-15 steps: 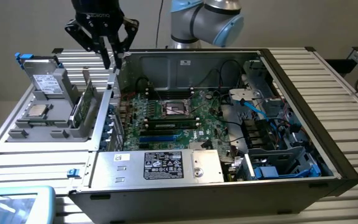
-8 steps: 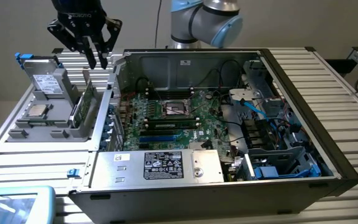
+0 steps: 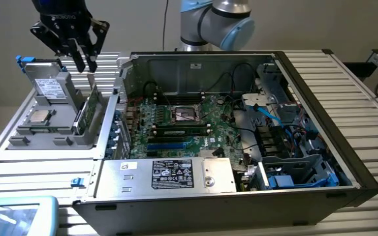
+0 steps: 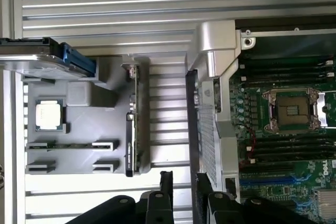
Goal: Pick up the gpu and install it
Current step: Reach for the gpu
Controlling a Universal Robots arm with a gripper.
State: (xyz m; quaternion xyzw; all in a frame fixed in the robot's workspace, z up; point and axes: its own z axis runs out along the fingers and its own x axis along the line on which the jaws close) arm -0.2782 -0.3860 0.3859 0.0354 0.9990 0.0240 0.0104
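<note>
exterior view: gpu on edge, lengthwise along holder.

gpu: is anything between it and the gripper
Nothing visible does. The open gripper hangs above the gpu, which stands on edge in the grey holder, with only air between them.

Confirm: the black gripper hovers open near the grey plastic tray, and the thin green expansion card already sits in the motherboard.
Not right: the exterior view shows the thin green expansion card standing on edge in the grey plastic tray, near the open black gripper.
</note>
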